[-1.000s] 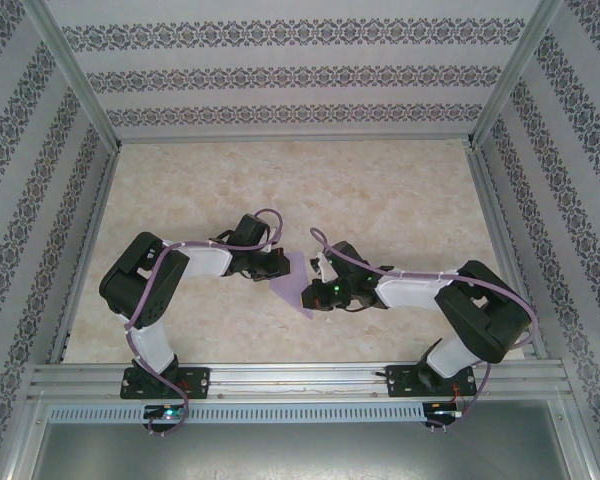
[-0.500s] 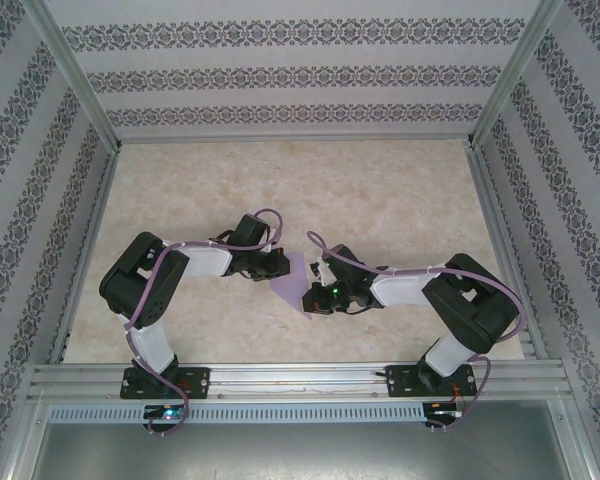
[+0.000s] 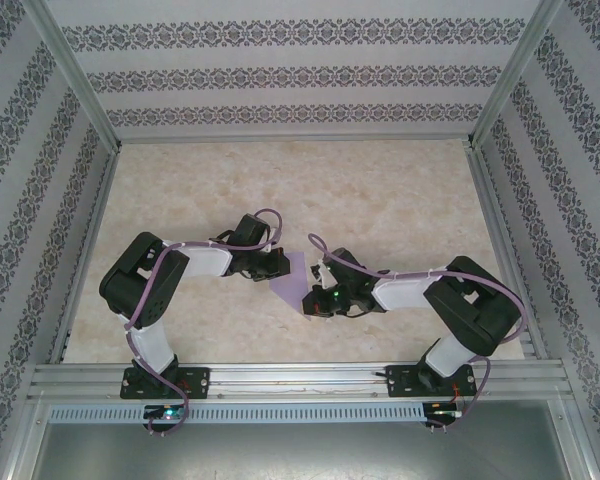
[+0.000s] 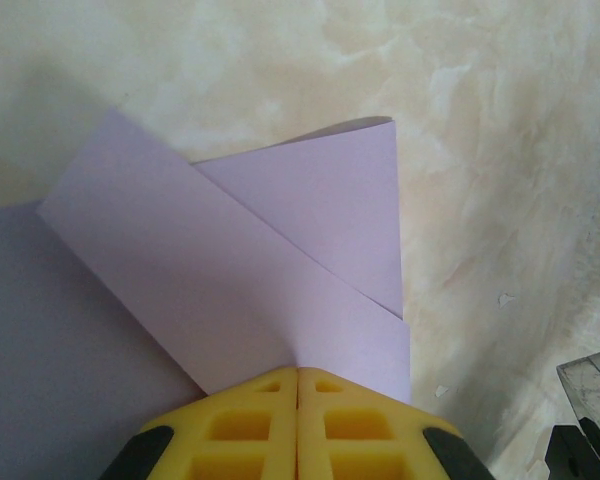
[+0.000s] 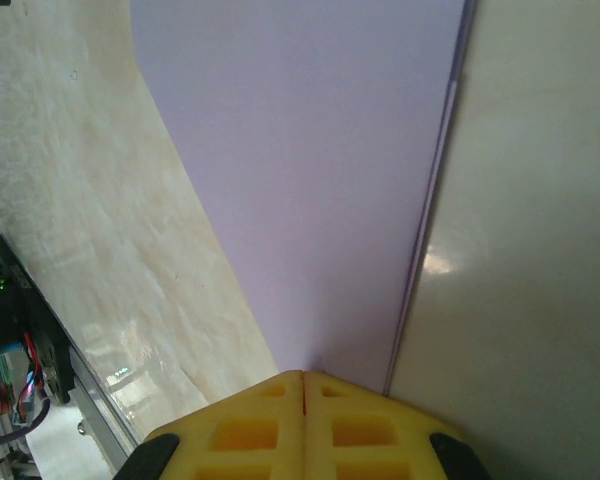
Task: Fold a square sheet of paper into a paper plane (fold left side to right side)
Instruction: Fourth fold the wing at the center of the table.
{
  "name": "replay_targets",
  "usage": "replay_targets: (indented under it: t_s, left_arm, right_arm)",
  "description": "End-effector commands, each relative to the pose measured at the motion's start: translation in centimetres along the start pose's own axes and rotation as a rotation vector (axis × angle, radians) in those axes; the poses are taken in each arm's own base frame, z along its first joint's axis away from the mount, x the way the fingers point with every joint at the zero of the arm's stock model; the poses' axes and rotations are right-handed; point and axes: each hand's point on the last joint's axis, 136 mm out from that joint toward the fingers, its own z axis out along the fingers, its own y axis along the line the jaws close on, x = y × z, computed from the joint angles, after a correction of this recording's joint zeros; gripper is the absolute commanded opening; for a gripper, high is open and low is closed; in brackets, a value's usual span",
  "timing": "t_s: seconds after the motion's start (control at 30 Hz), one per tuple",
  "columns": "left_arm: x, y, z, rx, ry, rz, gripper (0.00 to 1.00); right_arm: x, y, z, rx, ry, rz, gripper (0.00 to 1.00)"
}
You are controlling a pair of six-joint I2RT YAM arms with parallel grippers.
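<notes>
The square sheet of paper is lavender and partly folded, lying on the marbled table between the two arms. In the left wrist view the paper shows a diagonal flap lying over a triangular layer. My left gripper is shut, and its yellow fingertips rest on the flap's near edge. My right gripper is also shut. It sits on the paper next to a straight doubled edge. Neither gripper has paper between its jaws.
The beige marbled table stretches behind the arms. Patterned walls and aluminium posts box it in on three sides. A metal rail runs along the near edge, carrying both arm bases.
My right arm has shifted slightly left, and its gripper has slid a little along the paper. The left arm and the paper have stayed where they were.
</notes>
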Motion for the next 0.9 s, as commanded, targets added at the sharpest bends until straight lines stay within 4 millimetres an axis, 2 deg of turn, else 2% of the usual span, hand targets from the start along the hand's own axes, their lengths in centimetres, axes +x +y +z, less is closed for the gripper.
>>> replay_targets:
  t_s: [0.0,0.2,0.37,0.47,0.57,0.73,0.87]
  left_arm:
    - [1.3,4.2,0.6,-0.172,0.014,-0.057,0.07]
    - [1.3,4.0,0.5,-0.164,0.014,-0.05,0.07]
    - [1.3,3.6,0.4,-0.153,0.014,-0.043,0.07]
    - [1.2,3.5,0.3,-0.15,0.011,-0.043,0.07]
    - [1.2,3.5,0.3,-0.148,0.009,-0.04,0.07]
    - [1.4,3.4,0.5,-0.143,0.014,-0.037,0.07]
    - [1.5,3.4,0.5,-0.146,0.016,-0.039,0.07]
  right_arm:
    - [2.5,-1.4,-0.1,0.046,0.066,0.042,0.0]
    - [2.7,-0.9,-0.8,0.037,0.063,0.029,0.0]
    - [1.8,1.0,-2.2,0.001,0.031,-0.01,0.0]
    - [0.6,2.2,-3.0,-0.029,-0.004,-0.032,0.0]
    - [-0.8,3.2,-3.0,-0.034,-0.03,-0.059,0.0]
    - [-4.1,3.9,-1.6,-0.011,-0.084,-0.089,0.0]
    - [-5.9,3.9,-0.5,0.018,-0.102,-0.1,0.0]
